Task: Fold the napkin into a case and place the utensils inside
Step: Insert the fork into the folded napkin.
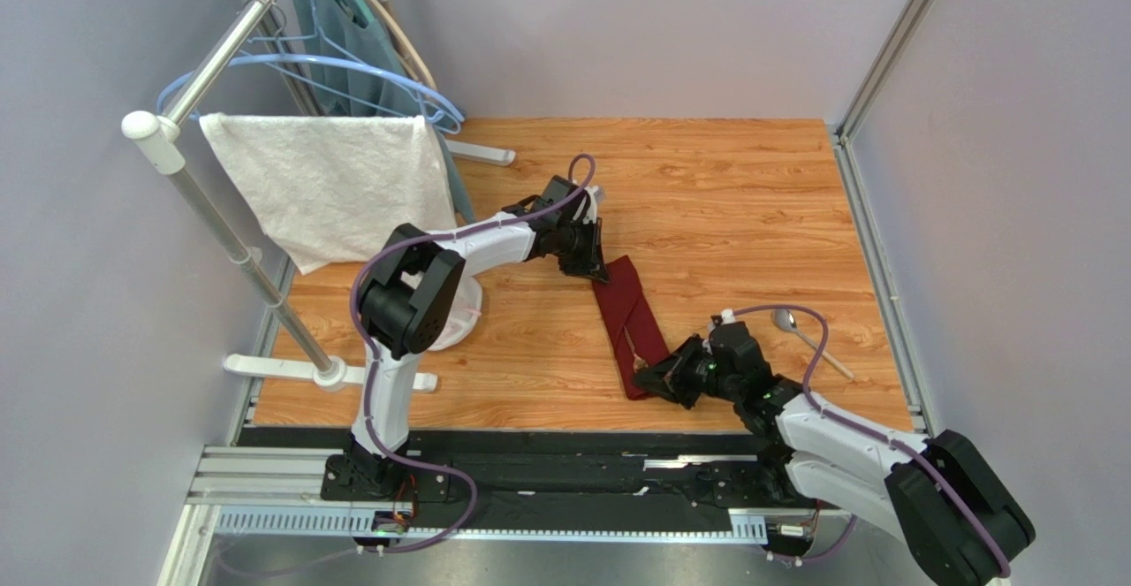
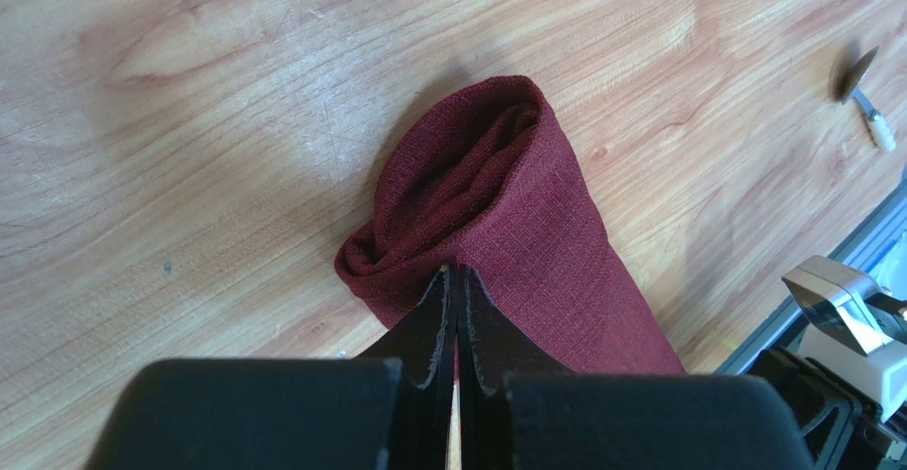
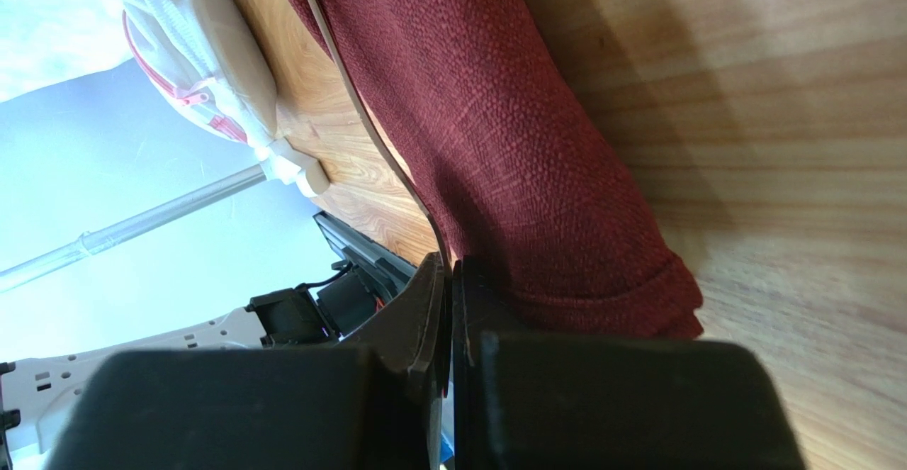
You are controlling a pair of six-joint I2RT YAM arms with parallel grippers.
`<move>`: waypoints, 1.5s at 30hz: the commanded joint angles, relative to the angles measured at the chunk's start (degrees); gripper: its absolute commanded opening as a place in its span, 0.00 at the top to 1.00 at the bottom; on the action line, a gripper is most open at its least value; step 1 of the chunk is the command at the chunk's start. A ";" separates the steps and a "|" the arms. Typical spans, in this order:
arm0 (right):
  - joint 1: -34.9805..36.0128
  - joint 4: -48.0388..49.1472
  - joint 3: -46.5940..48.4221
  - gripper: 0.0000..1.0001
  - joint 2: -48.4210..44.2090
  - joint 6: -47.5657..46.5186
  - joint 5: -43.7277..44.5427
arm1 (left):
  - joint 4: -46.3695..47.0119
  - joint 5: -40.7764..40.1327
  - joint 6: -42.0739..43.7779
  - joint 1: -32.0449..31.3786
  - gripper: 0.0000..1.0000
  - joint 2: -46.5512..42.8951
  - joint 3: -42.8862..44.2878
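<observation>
The napkin (image 1: 629, 324) is already folded down to a narrow maroon strip. It lies flat near the middle of the bench (image 1: 744, 202), running in the overhead view from about 11 o'clock at its far end to 5 o'clock at its near end.

The left hand (image 2: 455, 275) sits at the far end. Its fingers are pressed together, and a sliver of red cloth shows between them, so it is pinching the napkin there. Just beyond its tips that end bulges open in loose rolled layers, like the mouth of a pocket.

The right hand (image 3: 448, 270) is at the near end with its fingers closed on a thin brown utensil at the cloth's edge. I cannot tell whether a layer is caught between them. The near end looks flat and closed, with a rounded hem.

The folding looks mostly done: the strip has the shape of a case, though the far mouth is untidy and may need smoothing or holding open.

The filling has begun, with a thin brown utensil on the strip in the right hand's fingers. The spoon (image 1: 786, 320) lies bare on the bench at roughly 3 o'clock from the strip, apart from it, with its handle pointing toward 4 o'clock. I cannot tell whether the utensil in the right hand is a fork. What is left is to finish placing the utensil in the right hand, then pick up the spoon and slide it into the pocket.
</observation>
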 commanded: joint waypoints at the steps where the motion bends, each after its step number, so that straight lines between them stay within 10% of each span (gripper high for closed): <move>1: 0.47 7.13 2.42 1.00 1.79 0.23 2.15 | 1.27 0.85 -0.67 -0.05 1.00 -1.86 -0.64; 17: 1.88 10.83 4.79 1.00 7.68 0.15 4.79 | 1.00 1.02 -0.50 -0.05 1.00 -2.39 -0.21; 24: 1.88 6.17 5.15 0.63 5.23 -0.47 4.62 | 0.74 1.02 -0.23 0.04 1.00 -2.74 -0.03; 29: 1.88 0.46 5.23 0.54 2.76 -1.70 4.70 | 0.74 1.02 -0.14 -0.05 1.00 -2.82 -0.03; 45: 1.97 -10.98 2.07 0.73 -9.11 -1.79 4.79 | 0.30 0.93 0.21 -0.05 1.00 -2.04 0.41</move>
